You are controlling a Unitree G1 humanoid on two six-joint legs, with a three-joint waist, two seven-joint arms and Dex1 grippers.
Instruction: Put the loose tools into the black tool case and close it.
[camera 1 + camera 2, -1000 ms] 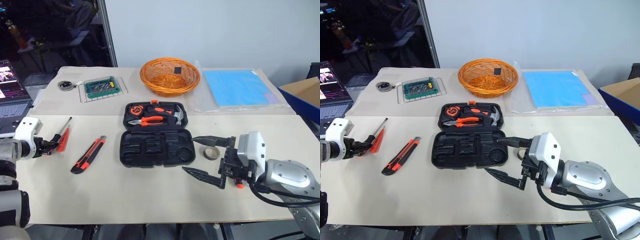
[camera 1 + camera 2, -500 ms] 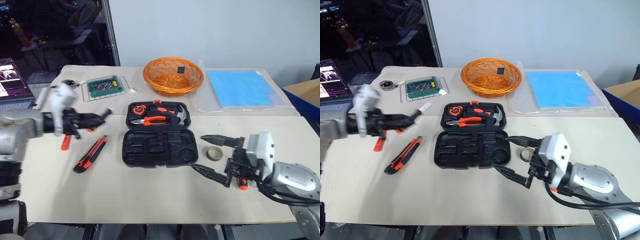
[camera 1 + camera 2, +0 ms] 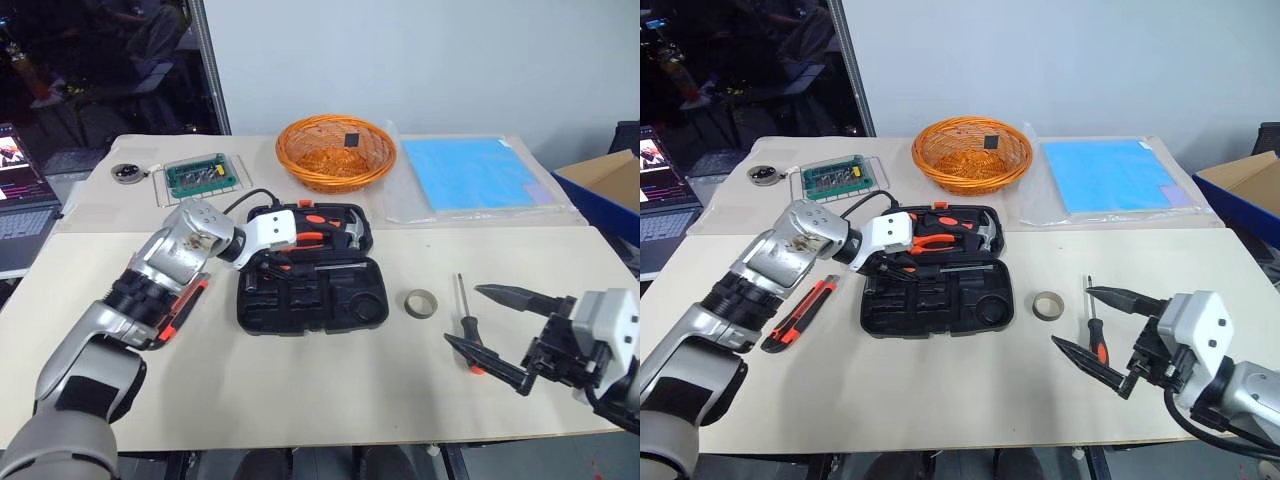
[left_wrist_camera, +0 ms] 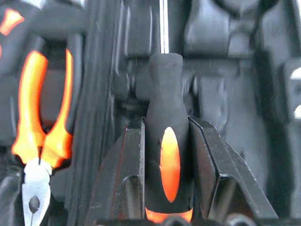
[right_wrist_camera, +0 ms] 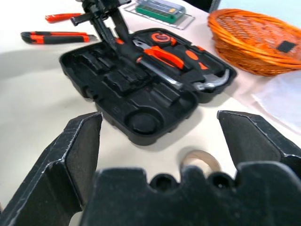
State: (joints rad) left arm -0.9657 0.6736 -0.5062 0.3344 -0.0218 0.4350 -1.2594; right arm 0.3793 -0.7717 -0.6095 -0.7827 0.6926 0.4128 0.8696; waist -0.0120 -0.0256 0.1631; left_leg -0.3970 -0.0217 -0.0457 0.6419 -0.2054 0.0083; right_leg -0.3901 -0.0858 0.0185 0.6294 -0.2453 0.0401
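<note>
My right gripper (image 3: 1095, 322) hangs nearest, its two black pointed fingers spread wide and empty above the smooth beige table (image 3: 940, 390). Just beside it lies a slim screwdriver (image 3: 1093, 325), then a small greyish tape roll (image 3: 1046, 305). My left gripper (image 4: 167, 136) is clamped on a rounded orange-and-black screwdriver handle (image 4: 169, 160) over the black tool case (image 3: 937, 297), which lies open with moulded matte recesses. A utility knife (image 3: 798, 313) rests left of the case. Farther back sit a woven orange basket (image 3: 974, 153) and a blue sheet (image 3: 1110, 175) below a plain pale wall.
</note>
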